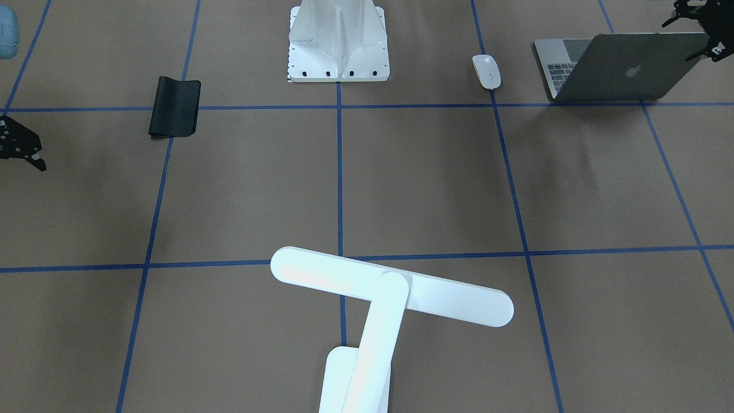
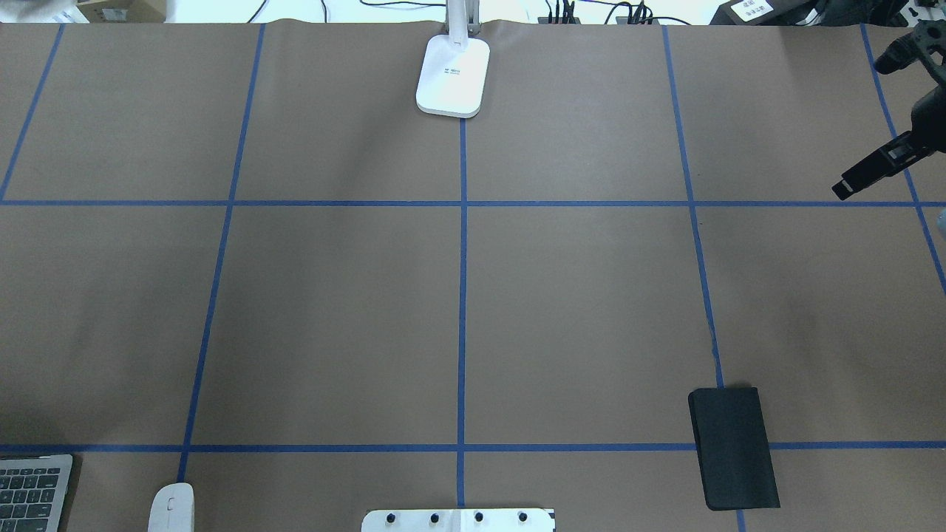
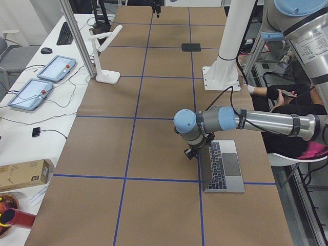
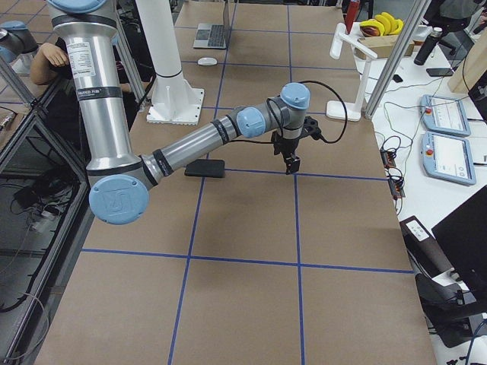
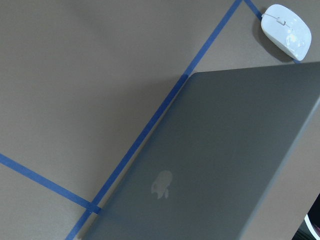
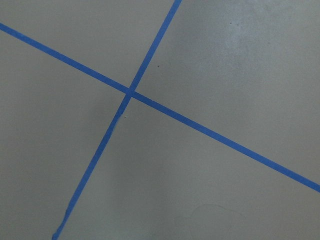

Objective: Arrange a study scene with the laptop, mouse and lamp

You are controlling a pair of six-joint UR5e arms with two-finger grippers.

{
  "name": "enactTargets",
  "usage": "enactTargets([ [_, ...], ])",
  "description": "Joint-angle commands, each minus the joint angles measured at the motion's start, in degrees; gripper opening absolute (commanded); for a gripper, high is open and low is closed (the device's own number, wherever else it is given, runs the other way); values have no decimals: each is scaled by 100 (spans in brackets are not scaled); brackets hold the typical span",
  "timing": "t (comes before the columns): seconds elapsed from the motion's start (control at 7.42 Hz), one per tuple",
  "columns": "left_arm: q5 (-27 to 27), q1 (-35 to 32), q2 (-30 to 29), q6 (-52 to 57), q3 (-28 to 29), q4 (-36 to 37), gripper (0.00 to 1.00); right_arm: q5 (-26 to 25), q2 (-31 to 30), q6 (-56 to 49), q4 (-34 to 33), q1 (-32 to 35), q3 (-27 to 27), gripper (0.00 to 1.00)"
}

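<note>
lid work on the laptop (image 1: 625, 69) looks to be the step in hand. the left gripper (image 1: 702, 46) sits at the raised lid's far corner, and its wrist camera looks straight onto the grey lid back and its apple logo. its jaws are wide open, not pinching the lid edge.

the right gripper (image 1: 28, 152) hangs over bare table far out on the other side of the white pedestal (image 1: 338, 46), beyond the black pad (image 1: 175, 106). it carries nothing that shows, and i cannot tell how far it is spread either.

by my judgement, the next move calls for finishing the lid's swing without dragging the base, then bringing the pieces together.

the laptop stands well off to the pedestal's left-arm side. it is slim space-grey metal, with the lid tilted partly open and black keys showing behind it. the glossy white mouse (image 1: 486, 71) lies between pedestal and laptop, apart from both. the white lamp (image 1: 390, 292) stands straight across the table from the pedestal, its long bar head held crosswise above its base.
</note>
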Motion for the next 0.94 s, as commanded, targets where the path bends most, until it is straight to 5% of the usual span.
enactTargets([
  [0.0, 29, 78, -171, 185, 140, -37, 82, 0, 3, 0, 0, 2, -7, 100],
  [0.81, 91, 43, -119, 353, -87, 251, 84, 0, -23, 0, 0, 2, 2, 100],
])
